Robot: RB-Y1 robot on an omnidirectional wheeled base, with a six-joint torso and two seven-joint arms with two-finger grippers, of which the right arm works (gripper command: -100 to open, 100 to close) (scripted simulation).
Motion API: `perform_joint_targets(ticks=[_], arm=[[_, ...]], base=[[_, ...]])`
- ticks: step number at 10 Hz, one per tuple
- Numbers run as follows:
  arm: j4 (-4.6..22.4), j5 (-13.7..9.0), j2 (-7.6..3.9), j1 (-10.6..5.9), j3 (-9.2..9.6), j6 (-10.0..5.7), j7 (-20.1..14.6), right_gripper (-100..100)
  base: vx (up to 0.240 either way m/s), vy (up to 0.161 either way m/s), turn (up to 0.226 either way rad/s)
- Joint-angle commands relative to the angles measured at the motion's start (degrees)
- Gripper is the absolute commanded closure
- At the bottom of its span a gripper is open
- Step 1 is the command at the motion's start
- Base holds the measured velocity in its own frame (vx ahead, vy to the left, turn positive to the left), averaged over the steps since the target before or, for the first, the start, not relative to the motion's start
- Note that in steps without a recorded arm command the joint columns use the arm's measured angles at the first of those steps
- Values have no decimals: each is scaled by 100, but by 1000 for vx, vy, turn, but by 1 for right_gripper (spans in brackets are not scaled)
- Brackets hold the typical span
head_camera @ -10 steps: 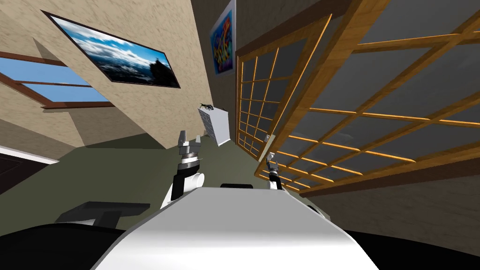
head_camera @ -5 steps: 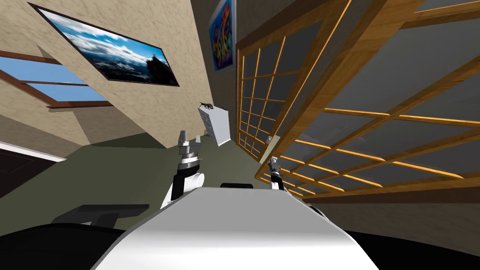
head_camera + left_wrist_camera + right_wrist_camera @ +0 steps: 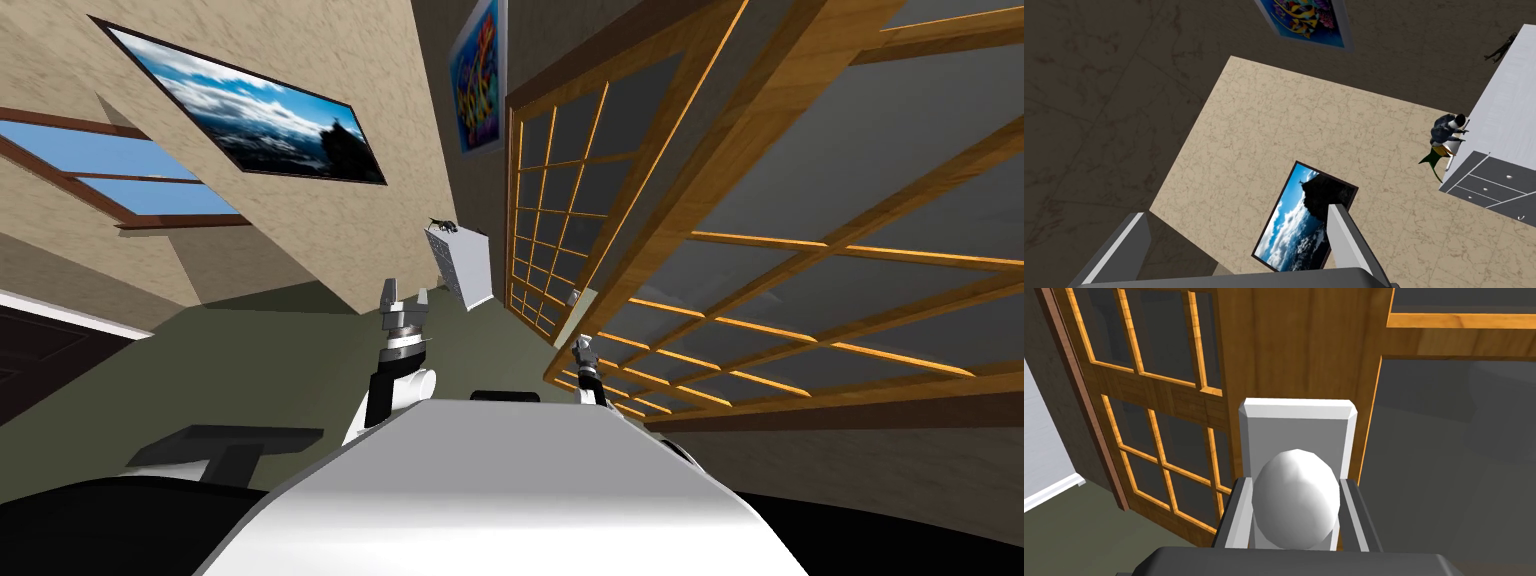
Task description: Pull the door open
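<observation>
The wooden door (image 3: 800, 250) with grey glass panes stands close on my right. Its white round knob (image 3: 1296, 498) sits on a white plate (image 3: 1296, 420) at the leaf's edge. My right gripper (image 3: 1295, 488) is shut on the knob, one finger pressing each side; in the head view that right gripper (image 3: 581, 347) is at the door's edge. A second paned door leaf (image 3: 1154, 423) stands beyond the knob. My left gripper (image 3: 404, 295) is raised in front of me, and in its wrist view the left gripper (image 3: 1236, 212) is open with nothing between its fingers.
A white drawer cabinet (image 3: 462, 265) with a small dark figurine on top stands against the wall left of the door. A dark table-like shape (image 3: 225, 445) is low on my left. Olive floor (image 3: 300, 340) lies between them.
My right gripper has closed onto the knob. The near door leaf has swung a little toward me. The head view has shifted slightly; the left arm has not moved.
</observation>
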Motion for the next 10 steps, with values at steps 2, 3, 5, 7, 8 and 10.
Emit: perform_joint_targets(ticks=[2,3,5,7,8,10], arm=[[-71,111,-108,92,207,-47,-235,100],[-92,153,-159,117,284,-67,-325,100],[-134,236,-258,165,438,-106,-503,100],[-174,317,-354,212,587,-144,-677,100],[-188,345,-388,228,638,-158,-737,100],[-187,404,-409,296,715,-180,-802,100]], base=[[-232,-39,115],[-229,13,105],[-214,-20,74],[-249,-32,98],[-235,-46,84],[-124,-23,61]])
